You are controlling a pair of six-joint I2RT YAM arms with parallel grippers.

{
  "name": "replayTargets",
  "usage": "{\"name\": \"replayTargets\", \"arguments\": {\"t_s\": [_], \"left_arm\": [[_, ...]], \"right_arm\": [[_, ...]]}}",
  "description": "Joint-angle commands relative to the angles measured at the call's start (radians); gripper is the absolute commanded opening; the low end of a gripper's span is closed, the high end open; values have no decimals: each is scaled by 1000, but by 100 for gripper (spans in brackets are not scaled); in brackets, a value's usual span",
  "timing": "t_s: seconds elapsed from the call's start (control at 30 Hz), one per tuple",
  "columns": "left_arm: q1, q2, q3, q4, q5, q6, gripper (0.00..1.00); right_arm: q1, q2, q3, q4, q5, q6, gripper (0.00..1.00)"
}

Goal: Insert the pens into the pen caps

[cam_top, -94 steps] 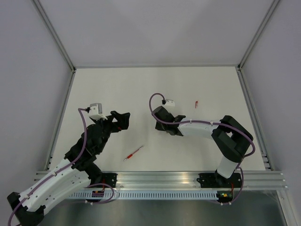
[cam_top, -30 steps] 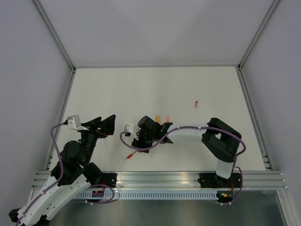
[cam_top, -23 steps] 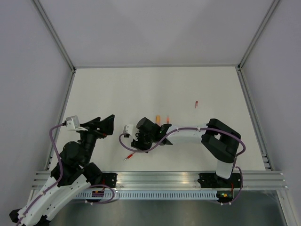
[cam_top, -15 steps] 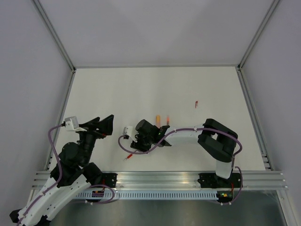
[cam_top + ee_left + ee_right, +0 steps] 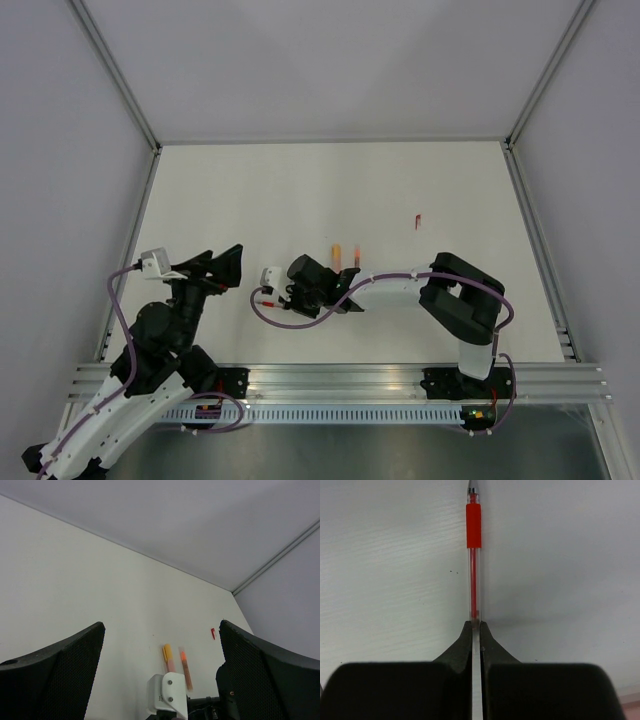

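Observation:
My right gripper (image 5: 284, 295) is shut on a red pen (image 5: 473, 525), a clear barrel with a red grip. In the right wrist view the pen sticks straight out from between the closed fingertips (image 5: 475, 625), above the white table. A small red pen cap (image 5: 417, 221) lies far to the right and also shows in the left wrist view (image 5: 213, 633). A slim orange pen (image 5: 357, 256) and a shorter yellow-orange piece (image 5: 337, 254) lie side by side behind the right arm. My left gripper (image 5: 225, 265) is wide open and empty, left of the right gripper.
The white table (image 5: 250, 190) is bounded by grey walls and aluminium rails (image 5: 130, 250). The right wrist camera (image 5: 167, 697) sits low between my left fingers in the left wrist view. The right arm's purple cable (image 5: 275, 318) loops near the front.
The right gripper closed on the red pen near the front of the table. The left arm drew back earlier and has stayed still since.

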Motion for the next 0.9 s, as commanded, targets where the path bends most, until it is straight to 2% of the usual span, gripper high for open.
{"name": "replayTargets", "arguments": {"t_s": [0.0, 0.17, 0.3, 0.4, 0.6, 0.73, 0.87], "left_arm": [[-3, -1, -21, 36, -24, 28, 100], [-3, 33, -45, 67, -53, -1, 100], [-3, 109, -45, 87, -38, -40, 100], [-3, 154, -28, 65, -56, -70, 100], [-3, 254, -4, 50, -59, -112, 100], [0, 329, 7, 79, 3, -123, 100], [8, 549, 118, -7, 31, -196, 100]], "right_arm": [[1, 36, -14, -14, 47, 16, 0], [-31, 35, -15, -15, 120, 91, 0], [-160, 15, -24, 3, -2, 195, 0], [-211, -1, -39, 20, -44, 240, 0], [-215, -18, -50, 31, 2, 300, 0], [-218, -16, -53, 41, 11, 328, 0], [-220, -8, -51, 41, 49, 343, 0]]}}
